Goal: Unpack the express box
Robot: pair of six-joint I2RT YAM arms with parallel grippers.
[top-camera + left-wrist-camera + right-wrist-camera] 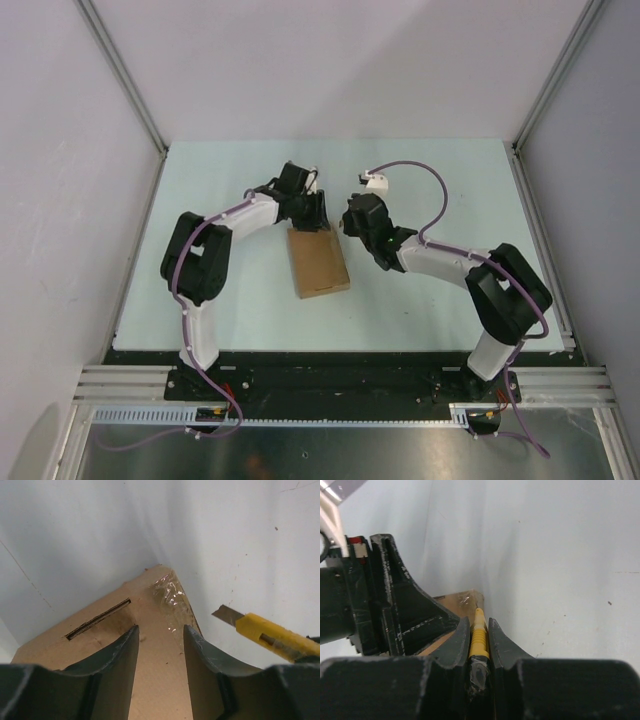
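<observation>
The pale table [220, 200] carries the express box [318, 264], lying flat near the middle between my two arms with its lid shut. My left gripper [160, 647] sits over the box's far end, jaws a narrow gap apart with nothing between them. I can't tell whether it presses on the cardboard or hangs just above. My right gripper [479, 628] is clamped on the yellow utility knife [272, 636], just beside the box's far right corner. Clear tape [169, 592] wraps that corner, and I judge it the seal to cut. I'd pin the box with the left and run the bared blade [226, 615] shallow along the seam. The left fingers crowd that line, so I'd steer wide of them.
</observation>
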